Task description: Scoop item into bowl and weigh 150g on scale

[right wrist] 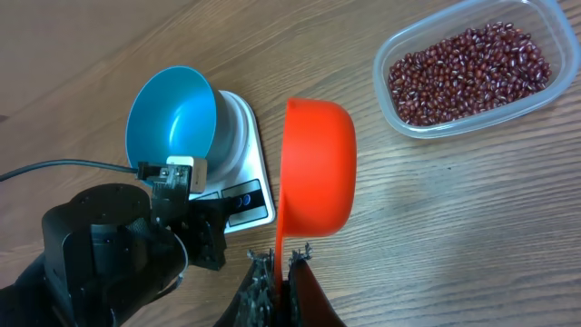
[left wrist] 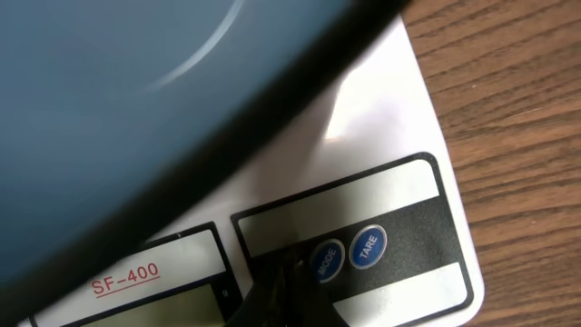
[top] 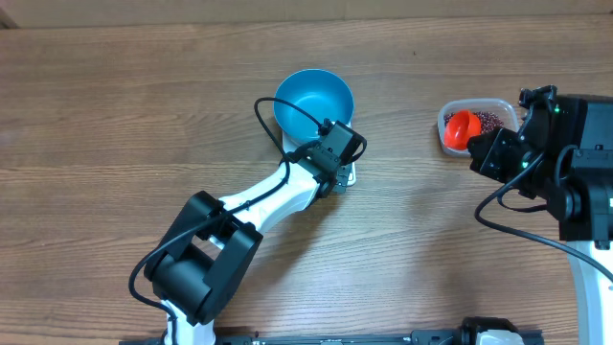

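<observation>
The blue bowl [top: 313, 99] stands empty on the white scale [top: 351, 176]. My left gripper [top: 341, 172] is shut, its tip down on the scale's dark button panel [left wrist: 399, 245] just left of the MODE button [left wrist: 325, 260]. The bowl [left wrist: 109, 118] fills the upper left of that view. My right gripper [right wrist: 283, 261] is shut on the handle of an orange scoop [right wrist: 318, 168], which shows no beans from this side. From overhead the scoop [top: 463, 127] hangs over the clear tub [top: 446, 117] of dark red-brown beans [right wrist: 467, 71].
The left arm [top: 259, 206] runs diagonally from the front of the wooden table up to the scale. The right arm's black body [top: 575, 163] fills the right edge, beside the tub [right wrist: 399, 127].
</observation>
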You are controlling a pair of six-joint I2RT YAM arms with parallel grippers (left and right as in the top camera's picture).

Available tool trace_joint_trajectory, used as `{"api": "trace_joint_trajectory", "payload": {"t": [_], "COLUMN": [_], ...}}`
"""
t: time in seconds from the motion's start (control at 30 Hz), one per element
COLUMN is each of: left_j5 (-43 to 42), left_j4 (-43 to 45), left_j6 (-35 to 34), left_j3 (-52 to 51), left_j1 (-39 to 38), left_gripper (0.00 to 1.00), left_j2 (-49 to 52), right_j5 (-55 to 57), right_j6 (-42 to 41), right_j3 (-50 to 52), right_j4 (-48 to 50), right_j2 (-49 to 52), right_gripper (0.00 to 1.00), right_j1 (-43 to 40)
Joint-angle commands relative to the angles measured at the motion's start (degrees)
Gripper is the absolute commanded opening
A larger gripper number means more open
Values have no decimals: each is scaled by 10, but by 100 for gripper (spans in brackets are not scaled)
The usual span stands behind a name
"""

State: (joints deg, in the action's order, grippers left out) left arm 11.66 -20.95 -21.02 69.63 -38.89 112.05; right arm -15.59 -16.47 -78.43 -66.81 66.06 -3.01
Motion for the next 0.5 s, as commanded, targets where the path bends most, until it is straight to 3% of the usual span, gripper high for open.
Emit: {"api": "trace_joint_trajectory", "payload": {"t": [0.0,0.33,0.47], "left_j5": [3,3,-8], "left_j4": [-1,-4,-45], "left_j6": [-8,-8,2], "left_j3": [-5,-4,17], "left_j1": [10,10,10], "left_gripper": [4,4,4], "left_j2": [30,24,-16], "right_j5": [6,6,6], "right_j6": [3,3,3], "right_j3": [-17,-17,-17], "right_j4": [4,3,3], "right_j2": [-1,-1,-1], "right_gripper": [4,4,4], "right_j1": [-3,-3,-3]}}
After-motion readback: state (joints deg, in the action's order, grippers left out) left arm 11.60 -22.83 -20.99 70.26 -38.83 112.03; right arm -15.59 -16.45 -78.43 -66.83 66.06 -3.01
